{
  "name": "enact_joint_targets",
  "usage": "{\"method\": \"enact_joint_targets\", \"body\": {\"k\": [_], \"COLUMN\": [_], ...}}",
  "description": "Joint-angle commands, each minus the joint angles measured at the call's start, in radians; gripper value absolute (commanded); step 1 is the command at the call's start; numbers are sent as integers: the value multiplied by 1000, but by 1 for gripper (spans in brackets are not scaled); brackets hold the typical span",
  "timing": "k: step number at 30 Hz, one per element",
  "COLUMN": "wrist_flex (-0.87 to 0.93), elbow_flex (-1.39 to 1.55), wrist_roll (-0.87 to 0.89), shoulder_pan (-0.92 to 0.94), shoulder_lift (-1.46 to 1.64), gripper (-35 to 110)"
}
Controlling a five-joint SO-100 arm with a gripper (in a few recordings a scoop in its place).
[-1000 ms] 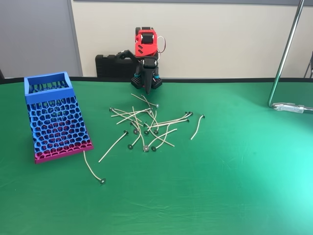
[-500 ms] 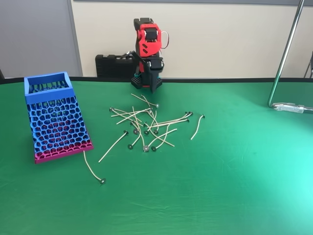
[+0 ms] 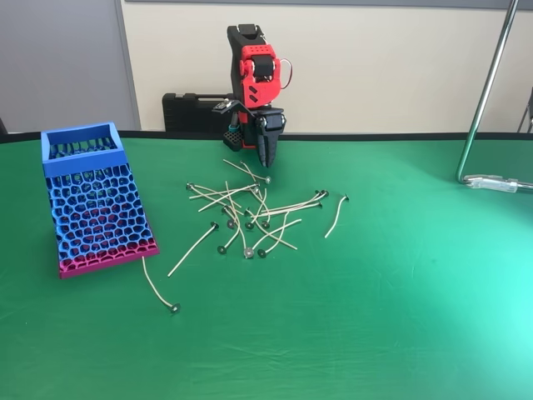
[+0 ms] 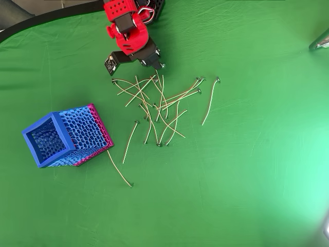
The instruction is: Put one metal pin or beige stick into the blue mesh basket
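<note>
Far left, the blue basket (image 3: 93, 196) stands on the green table (image 3: 400, 317), and the overhead view looks straight down into its open top (image 4: 47, 140). One stray stick (image 3: 156, 287) lies just beside its pink base. Centre, the pile of sticks (image 3: 254, 212) sprawls loose. Above its far edge hangs the gripper (image 3: 266, 158), pointing down, jaws slightly open, gripping nothing; the overhead view (image 4: 158, 64) puts it over the pile's edge.
</note>
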Motion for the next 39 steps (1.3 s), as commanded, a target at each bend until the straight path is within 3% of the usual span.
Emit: {"method": "enact_joint_targets", "body": {"k": [1,10,39], "wrist_flex": [2,-91,-144], "elbow_flex": [-51,-12,52], "wrist_roll": [-41,-48,-25], "shoulder_pan": [-14,-17,-55], "shoulder_lift": [-23,-97,-176], "gripper": [14,15,13]}}
